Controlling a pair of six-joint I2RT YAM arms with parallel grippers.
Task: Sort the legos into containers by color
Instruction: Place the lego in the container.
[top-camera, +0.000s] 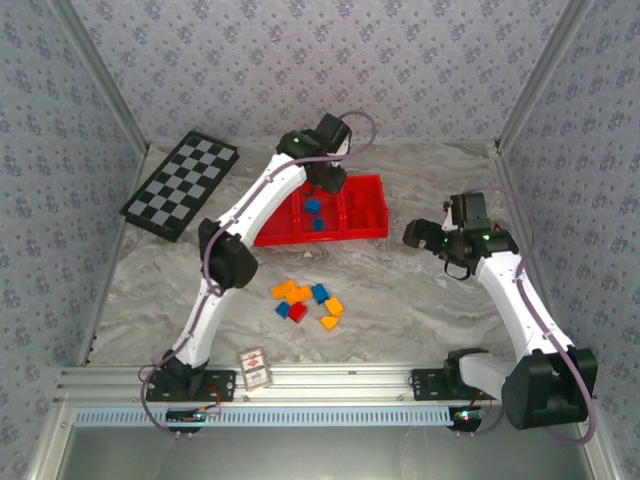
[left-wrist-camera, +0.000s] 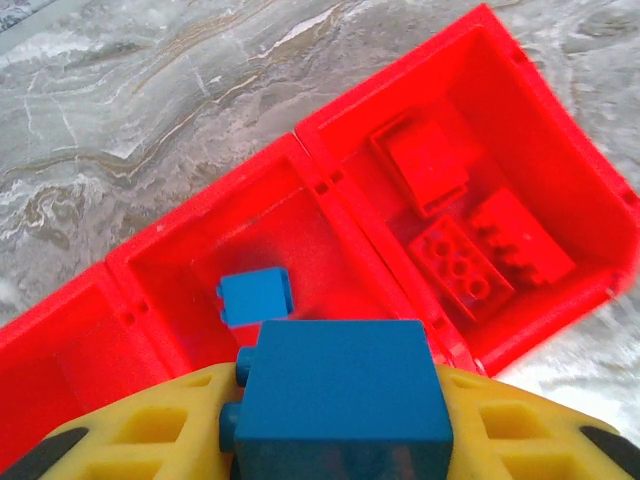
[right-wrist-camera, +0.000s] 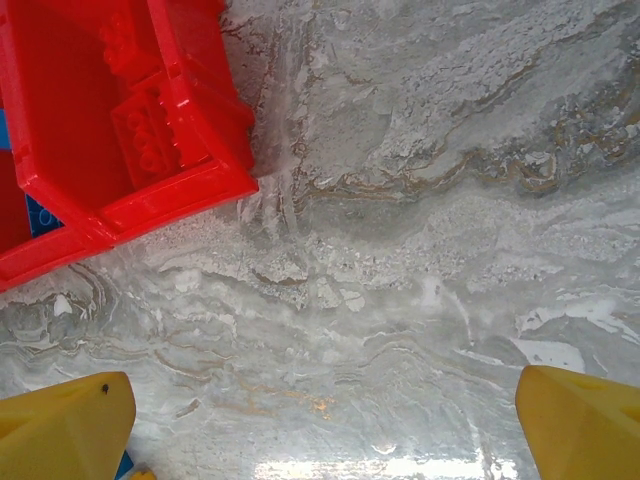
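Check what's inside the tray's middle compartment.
Middle compartment: one loose blue brick on the floor. The left gripper, shut on a held blue brick, covers its near part in the wrist view, so anything under there is hidden.

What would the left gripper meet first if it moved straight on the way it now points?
The left gripper, shut on a blue brick, points down into the middle red compartment. It would probably meet the loose blue brick lying there, or the floor beside it; depth is unclear.
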